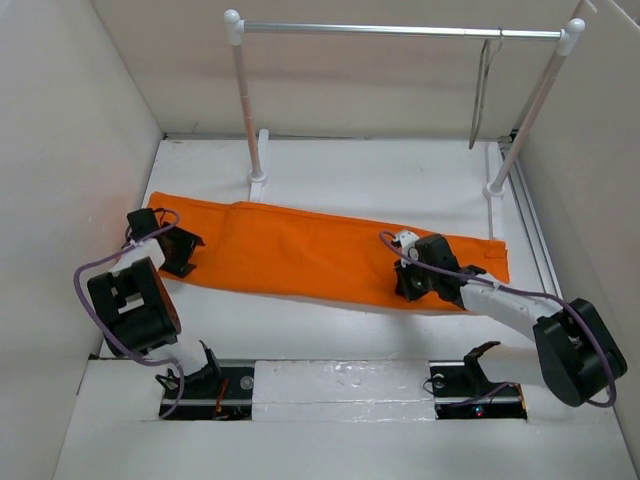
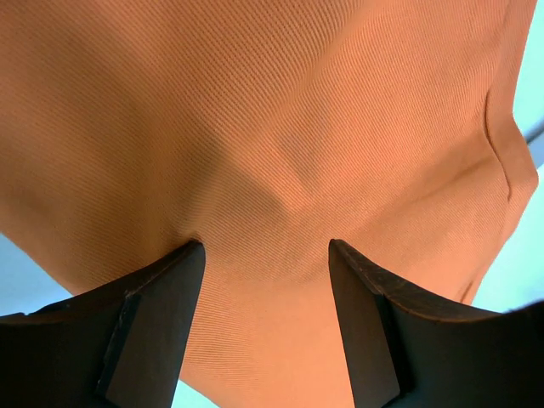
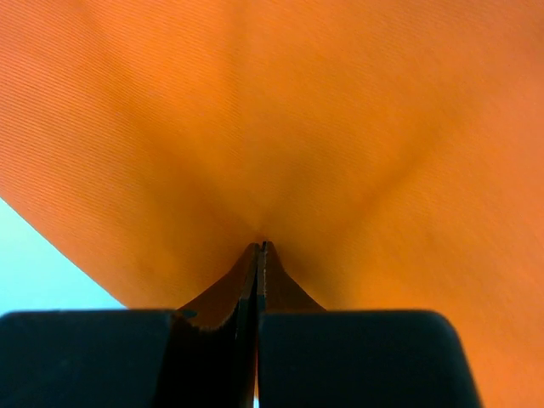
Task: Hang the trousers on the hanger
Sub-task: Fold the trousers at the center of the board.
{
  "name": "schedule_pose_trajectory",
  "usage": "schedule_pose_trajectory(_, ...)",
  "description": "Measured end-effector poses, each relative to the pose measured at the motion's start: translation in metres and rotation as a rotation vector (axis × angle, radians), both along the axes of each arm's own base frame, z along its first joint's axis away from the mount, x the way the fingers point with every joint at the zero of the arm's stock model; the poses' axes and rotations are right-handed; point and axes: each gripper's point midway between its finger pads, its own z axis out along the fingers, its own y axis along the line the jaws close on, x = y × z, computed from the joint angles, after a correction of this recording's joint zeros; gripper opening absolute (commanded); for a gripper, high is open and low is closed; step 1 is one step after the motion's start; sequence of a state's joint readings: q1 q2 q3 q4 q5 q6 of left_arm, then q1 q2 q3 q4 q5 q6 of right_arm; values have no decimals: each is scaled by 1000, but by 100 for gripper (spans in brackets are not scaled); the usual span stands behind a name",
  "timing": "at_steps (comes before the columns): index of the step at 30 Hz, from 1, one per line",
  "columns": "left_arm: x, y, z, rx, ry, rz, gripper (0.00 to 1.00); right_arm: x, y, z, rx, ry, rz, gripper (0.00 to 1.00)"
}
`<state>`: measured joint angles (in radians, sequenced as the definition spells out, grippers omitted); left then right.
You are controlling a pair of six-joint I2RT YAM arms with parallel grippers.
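Ribbed orange weave fills both wrist views, so details of the trousers (image 1: pixel 320 255) stay hidden. They lie flat across the white bench (image 1: pixel 380 170). The left end effector (image 2: pixel 265 246) stands wide, tips on the cloth's left end. The right end effector (image 3: pixel 262 246) pinches a fold near the right end. The thin hanger (image 1: pixel 482 95), seen edge-on, hangs from the far rail (image 1: pixel 400 30).

The bright orange cloth trousers (image 1: pixel 300 255) are lying flat, stretched lengthwise across the middle of the top view and slanting slightly down to the right, while the thin grey-brown triangular clothes hanger (image 1: pixel 480 100) is hanging edge-on at upper right.
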<state>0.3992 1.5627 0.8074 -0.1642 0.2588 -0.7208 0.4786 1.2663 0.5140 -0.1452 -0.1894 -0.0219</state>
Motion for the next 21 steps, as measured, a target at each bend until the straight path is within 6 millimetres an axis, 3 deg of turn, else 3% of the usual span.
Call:
schedule_pose_trajectory(3, -16, 7, 2, 40, 23, 34, 61, -10, -6, 3, -5, 24, -22, 9)
schedule_pose_trajectory(5, -26, 9, 4, 69, 48, 42, 61, -16, -11, 6, -12, 40, -34, 23)
schedule_pose_trajectory(6, -30, 9, 5, 84, 60, 39, 60, -18, -14, 9, -20, 47, -36, 37)
schedule_pose_trajectory(7, -34, 9, 7, 103, 70, 35, 59, -19, -18, 13, -30, 54, -42, 37)
schedule_pose_trajectory(8, -34, 4, 10, 117, 72, 18, 57, -19, -21, 18, -38, 59, -53, 40)
schedule_pose_trajectory(9, -32, -3, 16, 127, 65, -10, 41, -28, -29, 16, -73, 102, -57, 47)
schedule_pose_trajectory(10, -26, -14, 25, 135, 43, -51, 41, -11, -28, 40, -46, 38, -80, 50)
schedule_pose_trajectory(11, -17, -31, 36, 154, 6, -115, 30, -3, -32, 53, -36, 15, -106, 52)
schedule_pose_trajectory(12, -7, -49, 48, 159, -41, -170, 6, 7, -36, 70, -15, -22, -138, 52)
schedule_pose_trajectory(13, 5, -72, 64, 165, -102, -241, 0, 19, -44, 87, 10, -68, -183, 50)
schedule_pose_trajectory(15, 20, -124, 93, 181, -220, -403, 0, 34, -70, 110, 64, -134, -303, 43)
schedule_pose_trajectory(16, 25, -150, 106, 186, -269, -472, 0, 38, -86, 117, 86, -151, -373, 22)
schedule_pose_trajectory(17, 27, -175, 117, 187, -315, -539, 0, 39, -104, 119, 95, -163, -443, 8)
schedule_pose_trajectory(18, 24, -204, 126, 187, -349, -613, 0, 38, -123, 119, 108, -168, -519, 0)
schedule_pose_trajectory(21, 5, -267, 134, 209, -403, -786, 0, 24, -167, 112, 120, -150, -720, 0)
